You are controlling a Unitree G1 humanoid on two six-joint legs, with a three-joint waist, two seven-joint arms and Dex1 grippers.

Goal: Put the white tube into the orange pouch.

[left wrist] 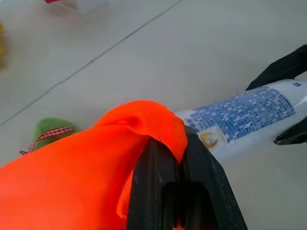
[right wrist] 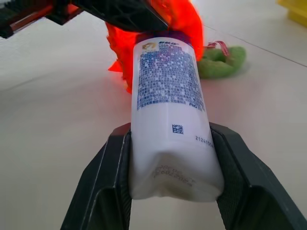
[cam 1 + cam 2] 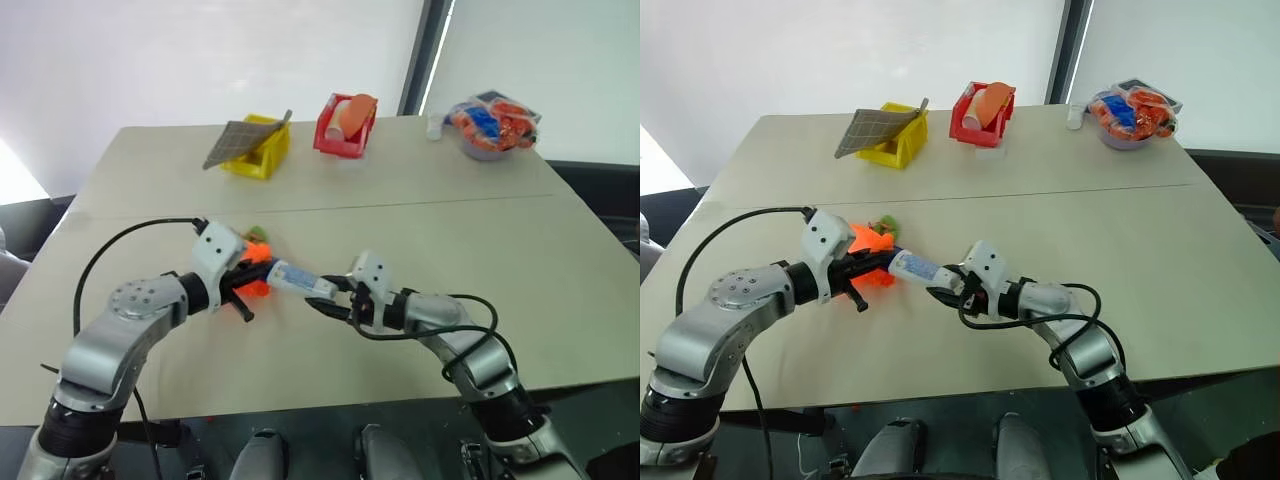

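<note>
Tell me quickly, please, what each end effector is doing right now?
Left end effector: shut on the orange pouch.
Right end effector: shut on the white tube.

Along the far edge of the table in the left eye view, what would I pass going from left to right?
Yellow bin with a gray mat leaning on it → red bin → small white bottle → bowl of orange and blue packets.

Head stereo pair high over the table; wrist cameras close in, facing each other.
</note>
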